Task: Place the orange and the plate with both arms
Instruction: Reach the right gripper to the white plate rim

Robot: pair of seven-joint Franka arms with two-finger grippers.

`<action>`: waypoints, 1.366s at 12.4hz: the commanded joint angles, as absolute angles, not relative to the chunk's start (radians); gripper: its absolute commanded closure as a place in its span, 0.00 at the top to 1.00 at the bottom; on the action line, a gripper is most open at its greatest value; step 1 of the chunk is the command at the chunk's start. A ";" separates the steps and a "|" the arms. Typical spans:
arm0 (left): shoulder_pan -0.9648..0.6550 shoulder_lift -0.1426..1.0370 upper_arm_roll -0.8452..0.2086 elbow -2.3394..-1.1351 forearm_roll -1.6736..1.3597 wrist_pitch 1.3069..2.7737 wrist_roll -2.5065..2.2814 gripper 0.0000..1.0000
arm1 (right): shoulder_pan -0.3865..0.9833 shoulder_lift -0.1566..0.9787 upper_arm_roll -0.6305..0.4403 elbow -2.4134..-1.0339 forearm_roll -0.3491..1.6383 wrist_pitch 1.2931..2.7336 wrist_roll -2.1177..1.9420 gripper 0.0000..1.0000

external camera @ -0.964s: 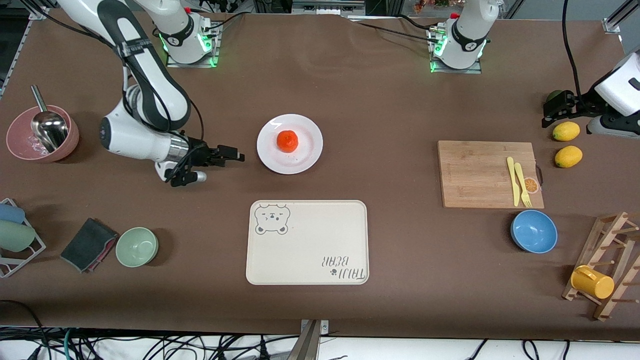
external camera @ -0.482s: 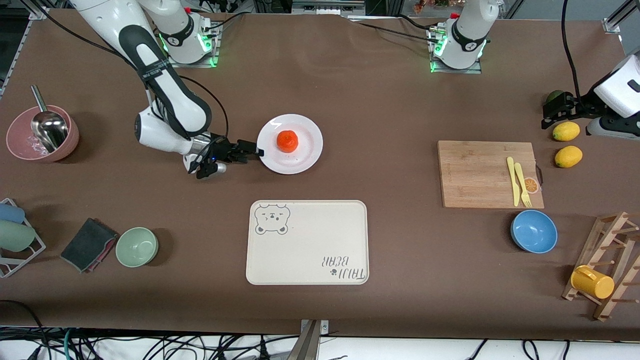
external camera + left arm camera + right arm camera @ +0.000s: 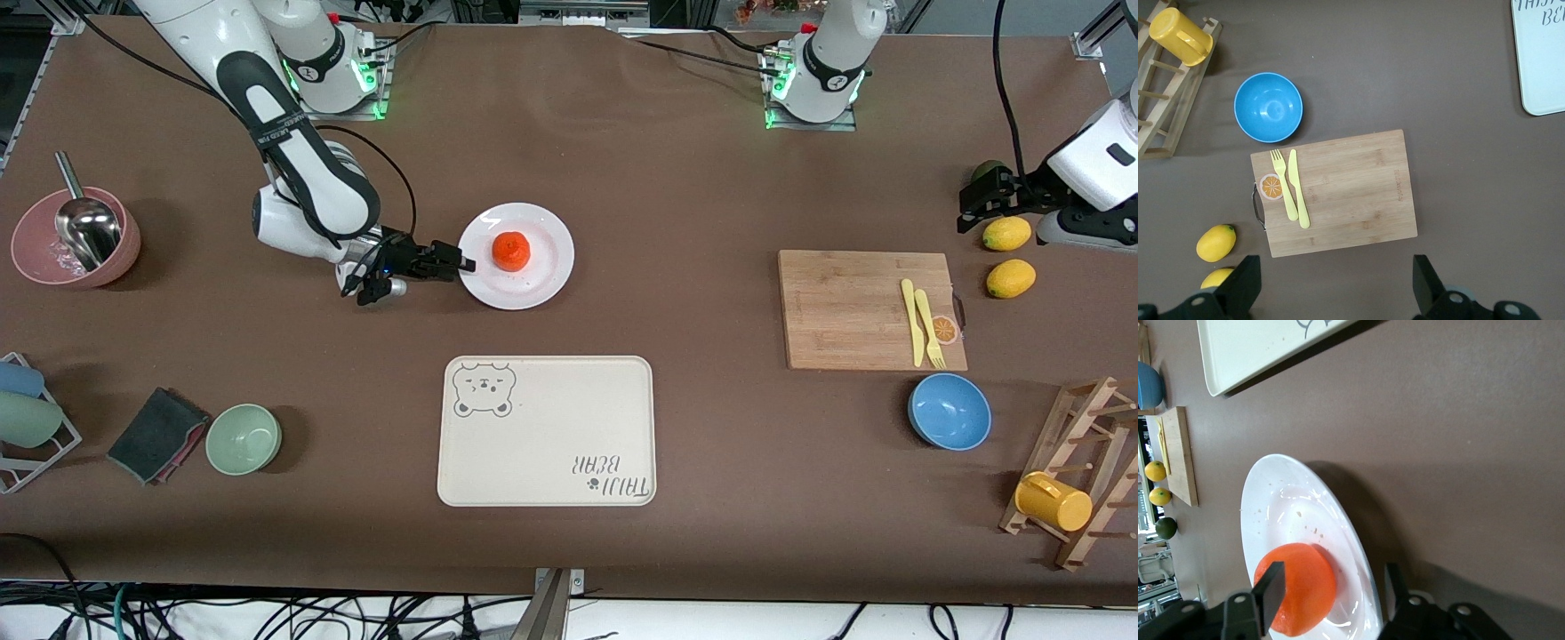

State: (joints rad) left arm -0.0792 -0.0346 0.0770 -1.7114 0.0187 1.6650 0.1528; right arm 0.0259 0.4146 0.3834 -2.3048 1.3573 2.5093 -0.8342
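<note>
The orange (image 3: 511, 251) sits in the middle of the white plate (image 3: 542, 276) on the brown table. My right gripper (image 3: 460, 264) is open at the plate's rim on the right arm's side, low by the table. In the right wrist view its fingers straddle the plate's rim (image 3: 1361, 570), with the orange (image 3: 1298, 589) beside one finger. My left gripper (image 3: 967, 206) is open and empty over the table's left-arm end, by the lemons; its wrist view shows both fingers (image 3: 1245, 280) wide apart with bare table between them.
A cream bear-printed tray (image 3: 547, 431) lies nearer the front camera than the plate. A cutting board (image 3: 862, 307) with yellow cutlery, a blue bowl (image 3: 949, 411), two lemons (image 3: 1010, 277) and a rack with a yellow cup (image 3: 1053, 500) are at the left arm's end. A pink bowl (image 3: 71, 236) and green bowl (image 3: 244, 437) stand at the right arm's end.
My right gripper has moved across the table toward the plate and now reaches its rim. The left gripper has shifted only slightly. Plate and orange have not moved.
</note>
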 commanded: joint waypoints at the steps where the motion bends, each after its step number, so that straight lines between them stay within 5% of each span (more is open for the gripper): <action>1: -0.090 -0.028 0.081 -1.715 0.035 1.686 0.170 1.00 | 0.014 0.423 0.403 -2.329 1.426 2.530 -0.919 0.60; 5: -0.087 -0.020 0.081 -1.715 0.037 1.689 0.170 1.00 | 0.015 0.452 0.406 -2.335 1.497 2.554 -1.009 0.53; 11: -0.078 -0.017 0.081 -1.710 0.046 1.689 0.170 1.00 | 0.015 0.456 0.413 -2.335 1.526 2.554 -1.022 0.00; 17: -0.078 0.000 0.081 -1.710 0.049 1.703 0.170 1.00 | 0.012 0.440 0.413 -2.309 1.526 2.540 -0.996 0.00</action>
